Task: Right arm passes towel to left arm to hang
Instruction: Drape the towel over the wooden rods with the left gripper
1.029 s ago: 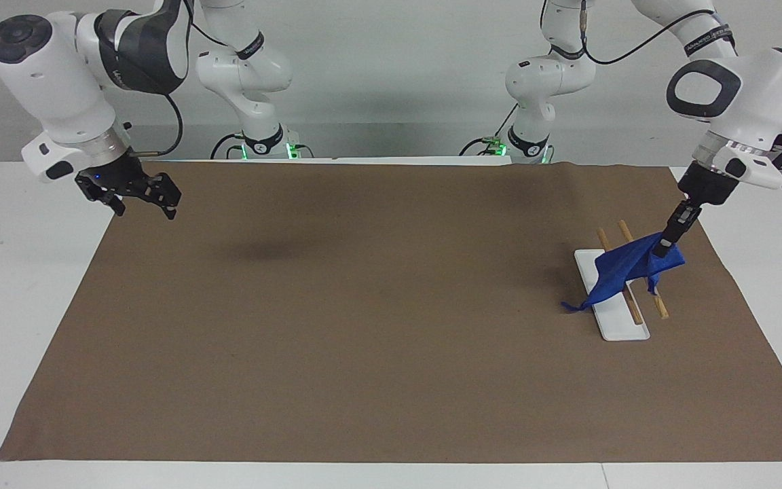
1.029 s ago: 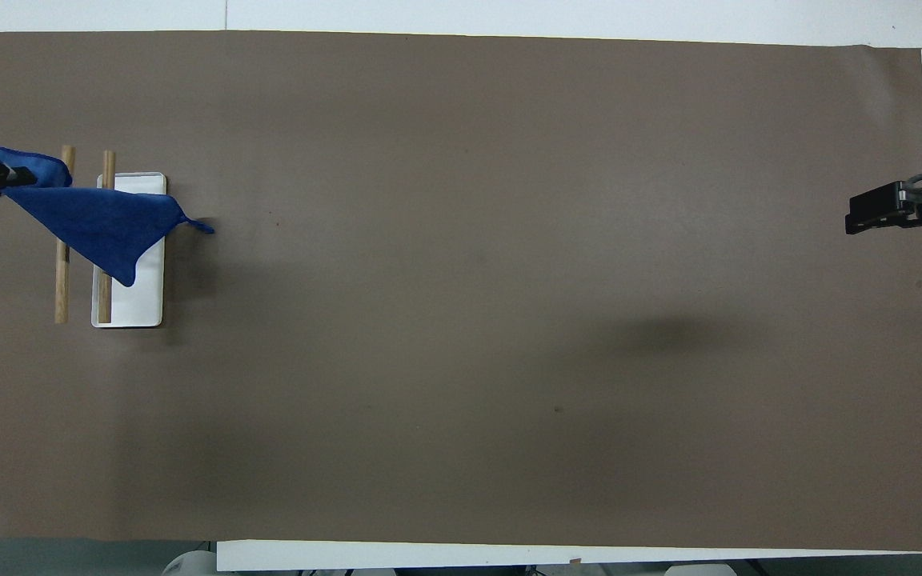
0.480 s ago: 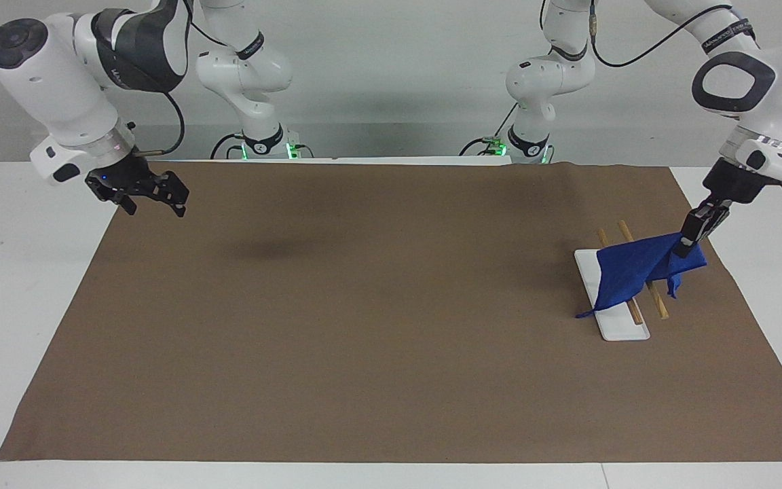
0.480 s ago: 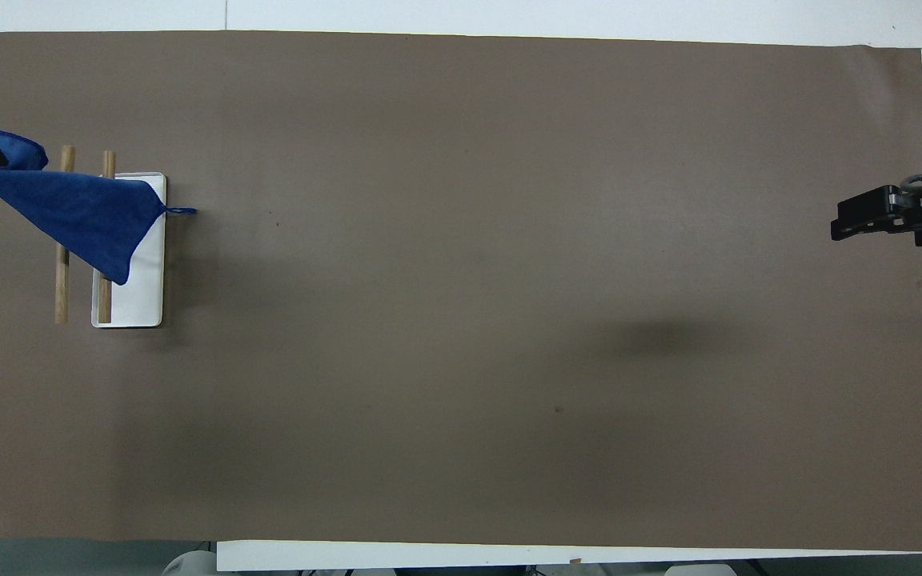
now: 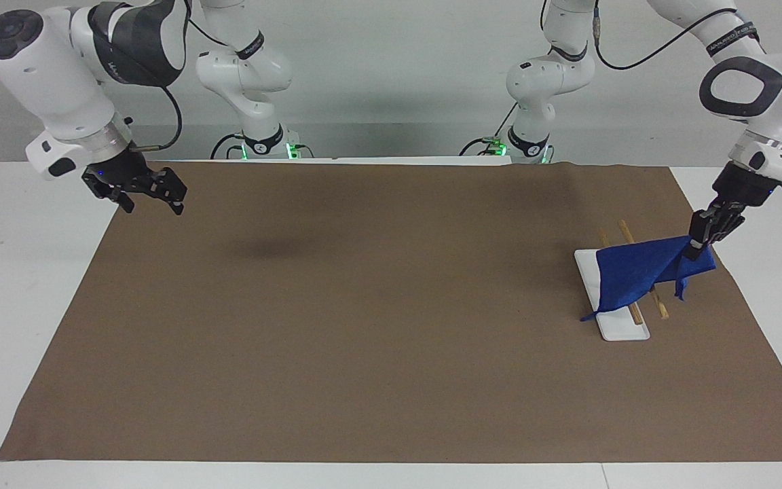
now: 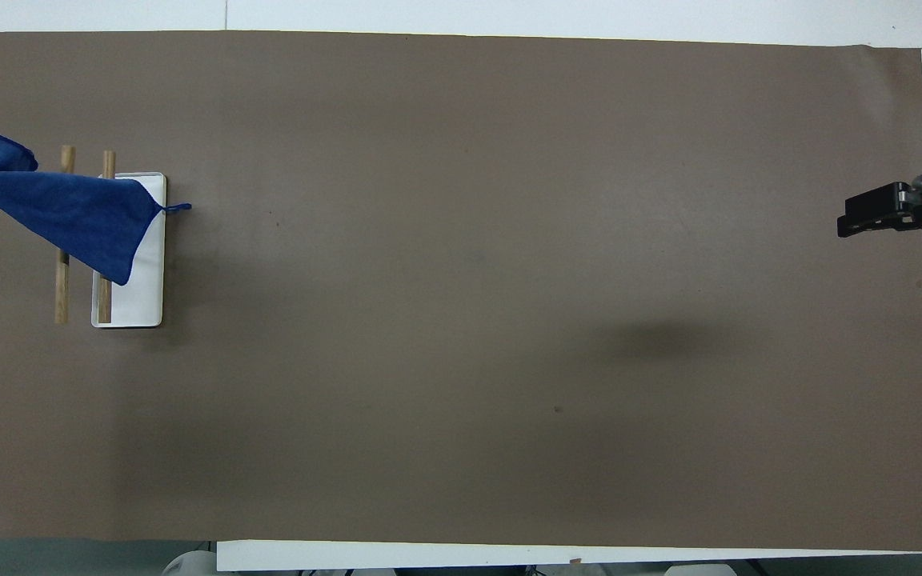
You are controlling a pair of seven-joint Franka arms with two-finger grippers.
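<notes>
The small royal-blue terry towel hangs stretched and slanting at the left arm's end of the table, one corner pinched high in the left gripper, whose jaws are closed on it. Its body drapes across two wooden rails, and the thin corner loop trails low.

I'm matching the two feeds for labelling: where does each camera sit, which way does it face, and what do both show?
Facing view: high across the table, looking at the robots; both white arms show, cut off at the top, the left pincer shut on the royal-blue terry towel, the right pincer open over the brown mat's edge.
Overhead view: high above the robots' end, looking steeply down; only the pincers' tips show.
Shared: towel draped over two wooden rods on a white rectangular base, half a turn apart.
</notes>
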